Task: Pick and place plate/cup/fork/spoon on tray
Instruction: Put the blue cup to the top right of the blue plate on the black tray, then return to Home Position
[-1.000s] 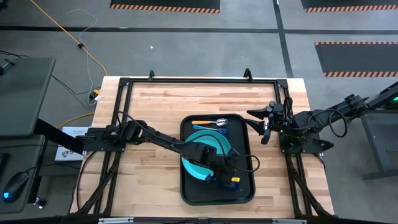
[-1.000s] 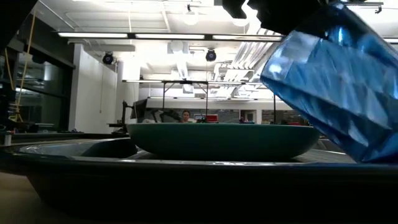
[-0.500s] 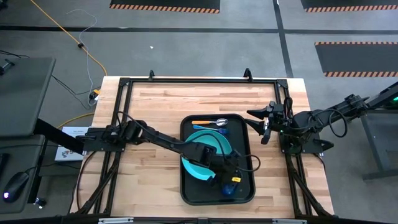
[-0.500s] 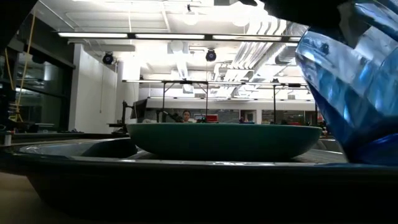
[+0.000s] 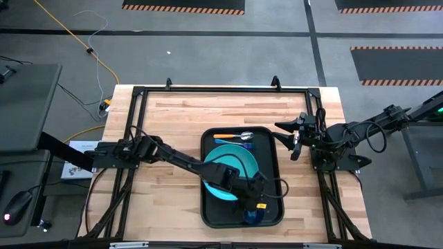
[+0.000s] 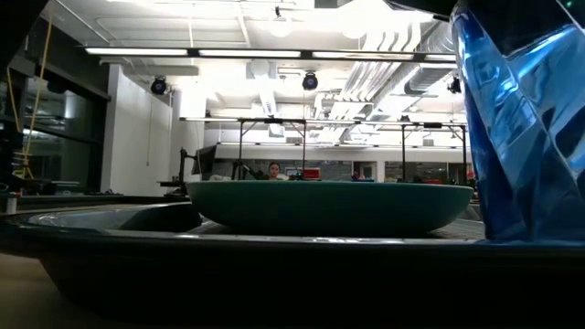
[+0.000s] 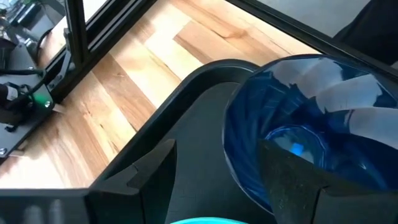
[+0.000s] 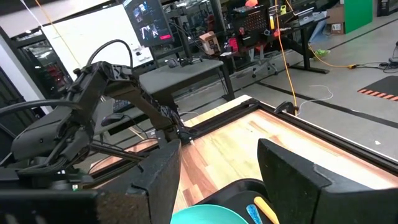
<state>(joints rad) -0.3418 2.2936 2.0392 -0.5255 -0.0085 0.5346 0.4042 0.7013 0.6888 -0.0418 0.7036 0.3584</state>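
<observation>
Left gripper (image 5: 253,207): over the near right corner of the tray (image 5: 208,211), fingers open, releasing the cup (image 5: 252,214). One finger sits inside the rim.
Cup: blue, translucent, upright in the tray's near right corner, directly under the left gripper.
Plate (image 5: 232,169): teal, on the tray, just beyond the left gripper and partly under the arm.
Spoon (image 5: 232,135): orange handle, at the tray's far end, past the plate.
Fork (image 5: 235,142): light blue handle, beside the spoon.
Right gripper (image 5: 289,136): above the desk (image 5: 166,124) beyond the tray's far right corner, fingers spread, holding nothing.
</observation>
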